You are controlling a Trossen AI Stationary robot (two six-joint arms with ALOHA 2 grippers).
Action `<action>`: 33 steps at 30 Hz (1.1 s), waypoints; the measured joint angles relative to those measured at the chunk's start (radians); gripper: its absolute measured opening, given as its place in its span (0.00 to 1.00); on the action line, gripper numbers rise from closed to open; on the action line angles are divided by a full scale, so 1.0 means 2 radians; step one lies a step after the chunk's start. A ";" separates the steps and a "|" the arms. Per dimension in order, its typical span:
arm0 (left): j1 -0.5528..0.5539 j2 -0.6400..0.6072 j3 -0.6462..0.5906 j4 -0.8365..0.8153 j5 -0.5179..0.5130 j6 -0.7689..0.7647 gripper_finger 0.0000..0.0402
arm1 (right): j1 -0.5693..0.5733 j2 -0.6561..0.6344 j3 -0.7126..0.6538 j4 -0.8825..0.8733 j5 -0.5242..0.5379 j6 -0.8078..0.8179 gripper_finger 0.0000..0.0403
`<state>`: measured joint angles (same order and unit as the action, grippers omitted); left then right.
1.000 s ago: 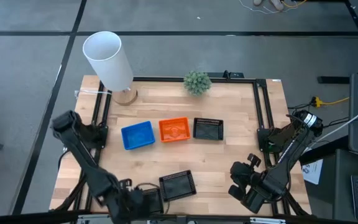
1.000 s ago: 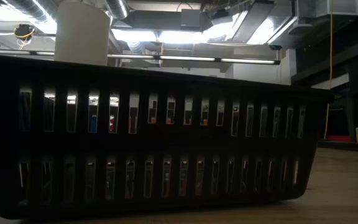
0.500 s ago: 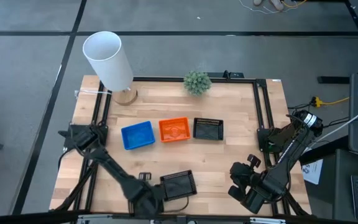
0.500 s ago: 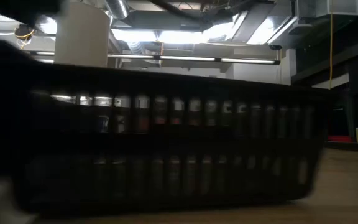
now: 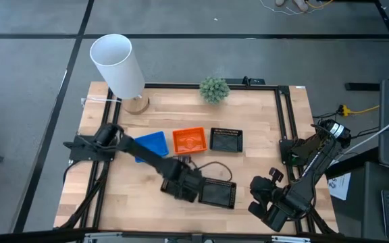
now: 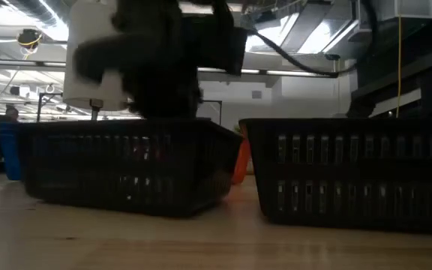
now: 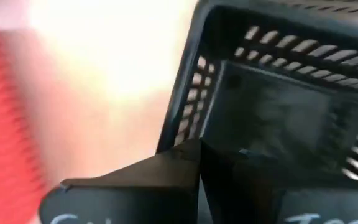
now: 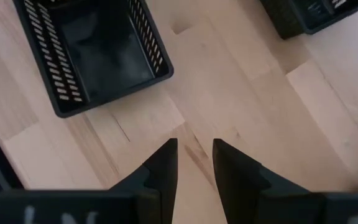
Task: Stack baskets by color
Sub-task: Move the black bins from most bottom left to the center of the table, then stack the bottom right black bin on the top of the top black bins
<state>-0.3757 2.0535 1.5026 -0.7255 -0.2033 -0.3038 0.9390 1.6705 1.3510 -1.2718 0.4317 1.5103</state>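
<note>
My left gripper (image 5: 184, 187) is shut on a black basket (image 6: 126, 169), which it mostly hides in the high view. Close to that basket's right, a second black basket (image 5: 218, 195) rests flat on the table near the front edge. Whether the two touch, I cannot tell. Behind them a blue basket (image 5: 155, 143), an orange basket (image 5: 189, 140) and another black basket (image 5: 225, 140) stand in a row. My right gripper (image 8: 194, 149) hangs open over bare wood at the front right. My left gripper holds the black basket by a perforated side wall (image 7: 188, 118), near a corner. It comes from above, slanting toward the table's right. One finger (image 7: 135, 183) looks to be outside the wall and the other inside. The basket sits level under the fingers; whether its underside is on the table, I cannot tell.
A tall white cylinder (image 5: 117, 64) stands at the far left corner and a small green plant (image 5: 214, 88) at the far edge. Black frame rails (image 5: 283, 121) run along the table's sides. Bare wood lies between the row and the near baskets.
My left gripper has swept with its black basket from the near left corner toward the right and away from the near edge, rolling as it went, and stayed shut. The other near black basket has slid to the right and turned a little.
</note>
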 joint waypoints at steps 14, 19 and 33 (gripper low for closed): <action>-0.062 -0.148 0.190 -0.325 -0.025 0.002 0.00 | -0.005 0.000 0.000 0.016 0.060 -0.001 0.25; -0.094 -0.264 0.127 -0.347 -0.119 -0.064 0.00 | -0.019 0.000 0.000 0.028 0.091 -0.025 0.25; -0.174 -0.618 -0.311 0.005 -0.245 -0.029 0.00 | -0.029 0.000 0.000 0.022 0.137 -0.090 0.25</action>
<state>-0.7231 0.8181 0.8816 -0.7154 -0.6941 -0.3613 0.8802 1.6711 1.3514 -1.2283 0.7048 1.3301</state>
